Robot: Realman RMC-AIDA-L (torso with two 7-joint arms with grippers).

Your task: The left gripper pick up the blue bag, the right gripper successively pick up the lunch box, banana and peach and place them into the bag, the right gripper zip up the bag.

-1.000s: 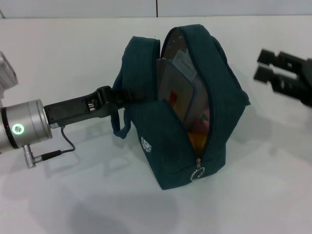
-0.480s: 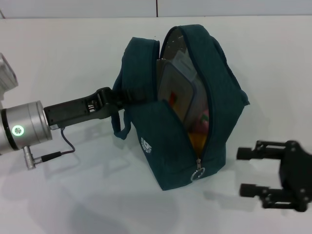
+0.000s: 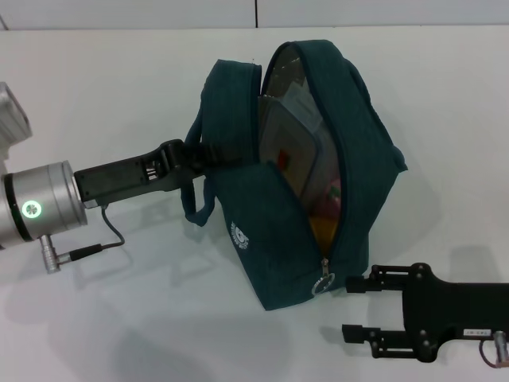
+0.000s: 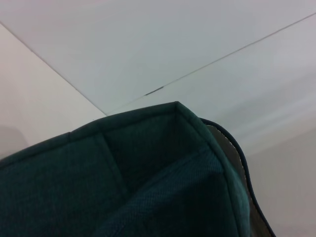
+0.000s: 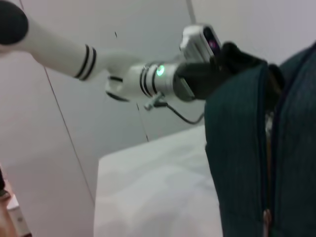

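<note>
The blue bag [image 3: 262,231] stands upright on the white table with its zip open. Inside it I see the lunch box [image 3: 290,155], a bit of the pink peach [image 3: 334,195] and the yellow banana [image 3: 320,231] below it. My left gripper [image 3: 195,155] is shut on the fabric edge of the bag's opening at the bag's left side. My right gripper [image 3: 350,308] is open and empty, low at the bag's front right, its upper fingertip close to the ring zip pull [image 3: 322,285]. The left wrist view shows the bag fabric [image 4: 148,173]. The right wrist view shows the bag [image 5: 242,163] and its zip [image 5: 268,158].
The white table [image 3: 119,318] stretches around the bag. The left arm's silver wrist [image 3: 40,208] and thin cable [image 3: 111,239] lie to the left. The left arm also shows in the right wrist view [image 5: 158,81].
My right gripper has come from the far right down and leftward, ending beside the zip pull at the bag's lower front. The bag and left gripper have stayed put.
</note>
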